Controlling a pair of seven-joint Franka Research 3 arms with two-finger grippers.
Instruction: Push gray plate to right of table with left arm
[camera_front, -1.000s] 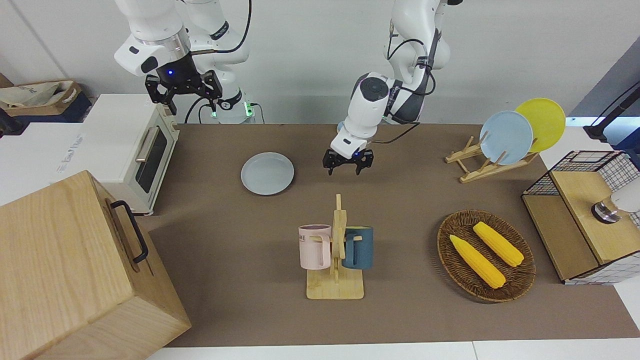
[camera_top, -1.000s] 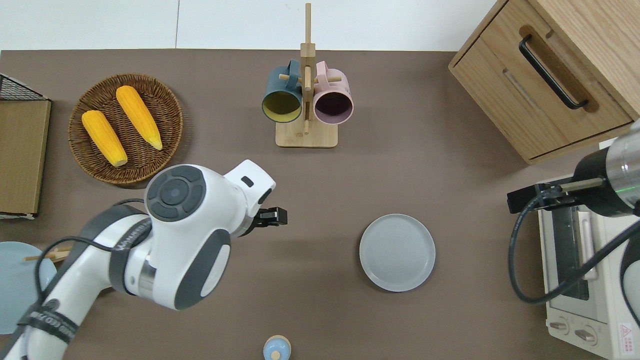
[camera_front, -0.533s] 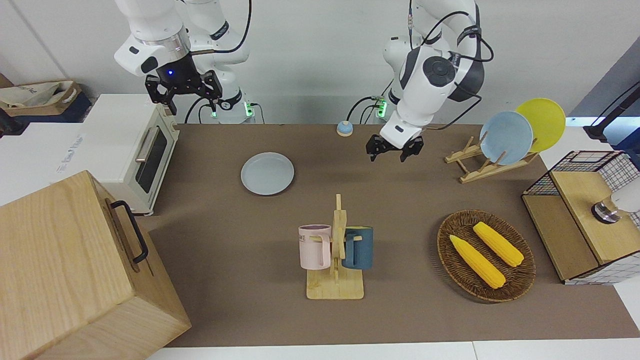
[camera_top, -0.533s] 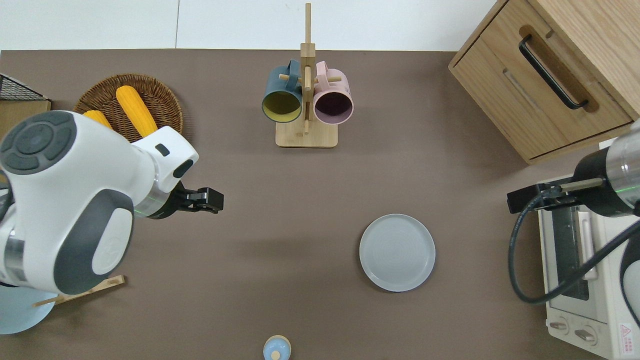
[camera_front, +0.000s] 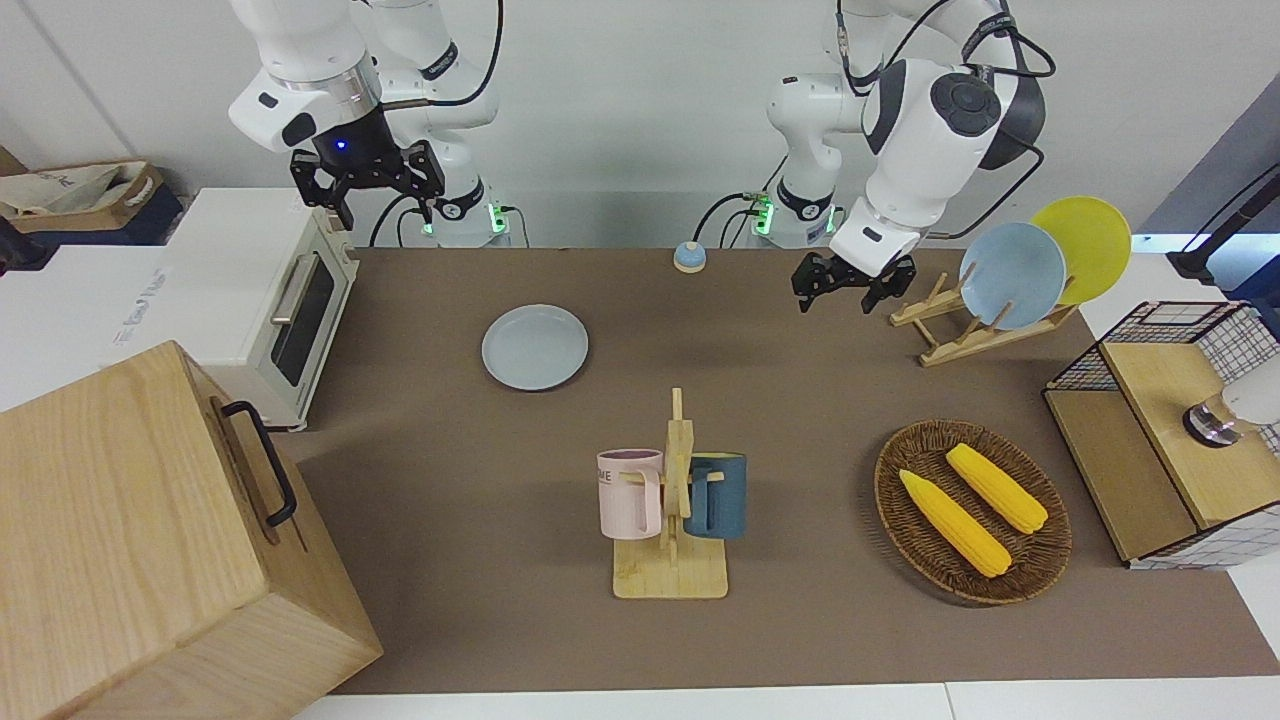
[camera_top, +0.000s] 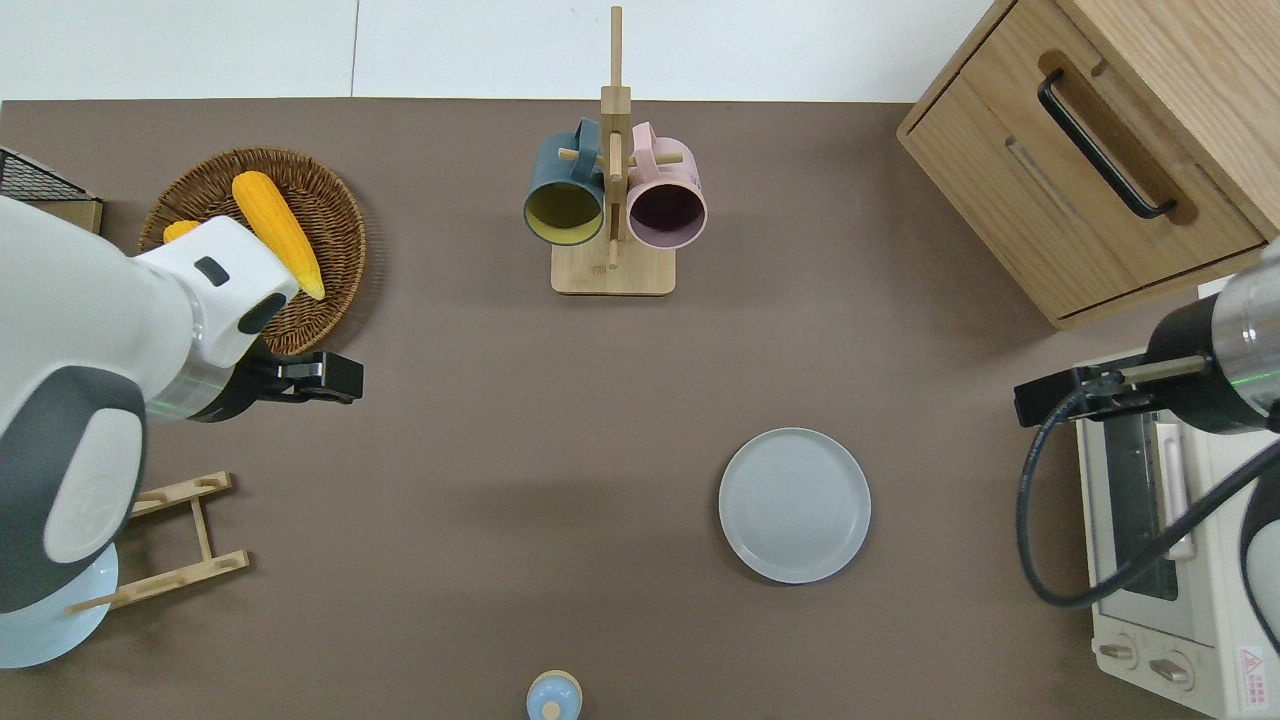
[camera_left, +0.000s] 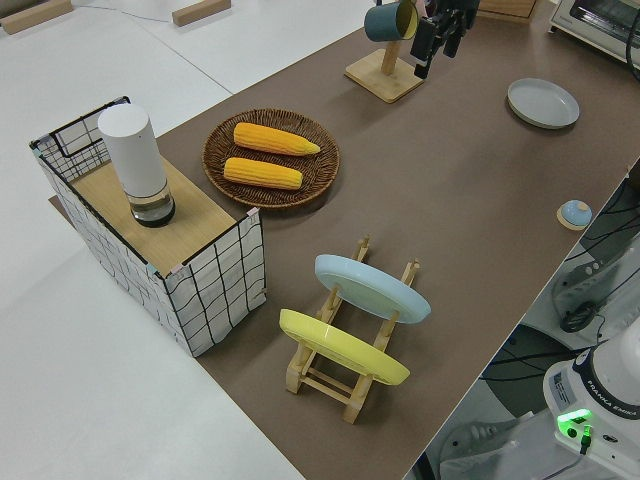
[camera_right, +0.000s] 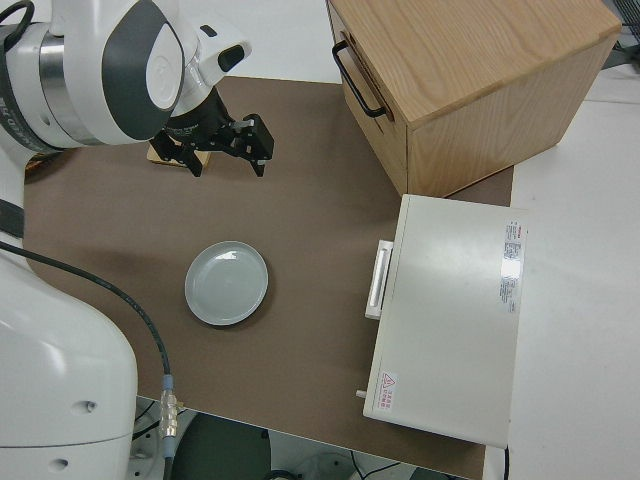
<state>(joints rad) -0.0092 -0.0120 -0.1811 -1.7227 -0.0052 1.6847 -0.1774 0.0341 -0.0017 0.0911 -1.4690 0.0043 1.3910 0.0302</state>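
While apart from left pincer (camera_front: 848, 287), round glossy gray plate (camera_front: 535, 347).

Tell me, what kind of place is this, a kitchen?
Probably a robotics lab staged as a kitchen: two robot arms stand at a brown table set with a toaster oven, a mug rack and a basket of corn.

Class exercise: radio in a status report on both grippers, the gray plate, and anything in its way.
Left gripper open, up over bare table by the corn basket, well off the plate. Right arm parked, gripper open. Gray plate flat, untouched, toward the right arm's end. Nothing against it.
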